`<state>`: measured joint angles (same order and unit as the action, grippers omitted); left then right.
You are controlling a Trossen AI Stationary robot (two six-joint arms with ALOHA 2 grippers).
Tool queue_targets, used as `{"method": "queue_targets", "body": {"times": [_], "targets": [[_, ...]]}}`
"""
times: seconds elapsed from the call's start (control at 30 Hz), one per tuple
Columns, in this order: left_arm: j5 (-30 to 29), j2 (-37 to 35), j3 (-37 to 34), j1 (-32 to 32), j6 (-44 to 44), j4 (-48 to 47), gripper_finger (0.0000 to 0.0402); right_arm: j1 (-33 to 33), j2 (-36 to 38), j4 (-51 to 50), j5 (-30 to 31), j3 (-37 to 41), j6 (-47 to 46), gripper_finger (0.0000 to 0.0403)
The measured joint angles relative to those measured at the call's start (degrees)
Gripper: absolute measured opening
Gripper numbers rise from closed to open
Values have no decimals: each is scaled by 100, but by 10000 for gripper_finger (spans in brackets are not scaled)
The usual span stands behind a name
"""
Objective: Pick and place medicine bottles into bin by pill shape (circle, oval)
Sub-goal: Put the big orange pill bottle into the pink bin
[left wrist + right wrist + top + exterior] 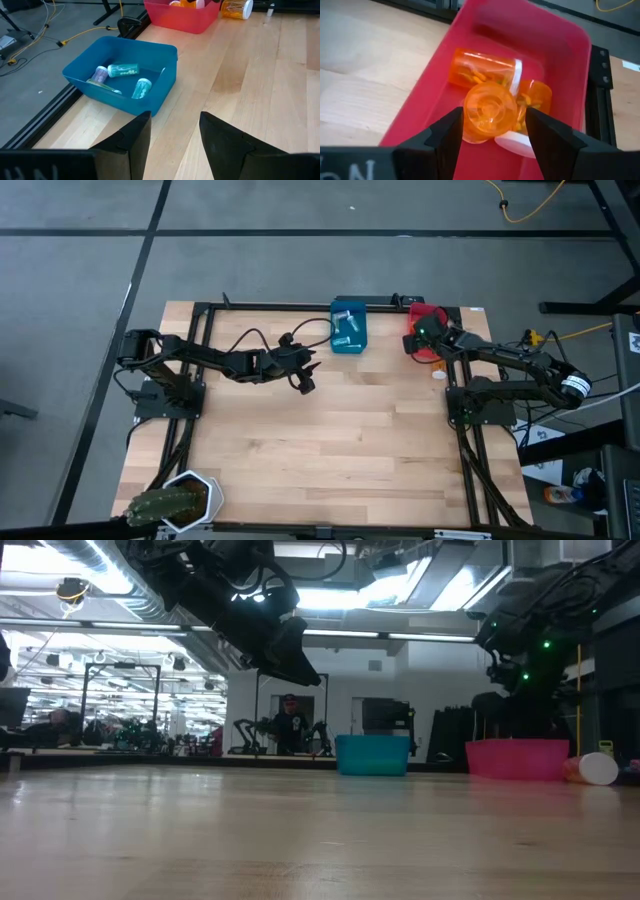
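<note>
The pale wooden table [330, 430] stretches bare up front. Farther back, the left gripper [172, 135] hangs parted and empty beside the blue bin [165, 62] of teal bottles [123, 70]. The right gripper [492, 132] hovers over the red bin [570, 55], an orange bottle [489, 112] between its parted fingers. Beyond, a person [288, 725] stands in the lit workshop.

- Pale wooden tabletop [330, 430] carries a blue bin [349, 327] at its far edge.
- Red bin [428, 330] sits right of the blue bin.
- Orange bottle [438, 372] lies just beside the red bin.
</note>
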<state>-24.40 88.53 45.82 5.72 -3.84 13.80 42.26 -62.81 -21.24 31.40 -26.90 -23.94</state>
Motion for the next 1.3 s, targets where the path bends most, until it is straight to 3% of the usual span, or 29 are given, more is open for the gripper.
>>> {"method": "queue_targets", "body": {"times": [0.17, 0.37, 0.67, 1.3], "targets": [[0, 0, 0, 1, 2, 0, 163, -7, 2, -121, -115, 0, -32, 215], [0, 0, 0, -1, 0, 0, 163, -186, 285, -68, 298, -7, 24, 215], [1, 0, 0, 0, 0, 0, 163, -258, 472, -1396, 457, -238, -498, 193], [0, 0, 0, -1, 0, -1, 163, -254, 130, -877, 461, -188, -98, 173]]}}
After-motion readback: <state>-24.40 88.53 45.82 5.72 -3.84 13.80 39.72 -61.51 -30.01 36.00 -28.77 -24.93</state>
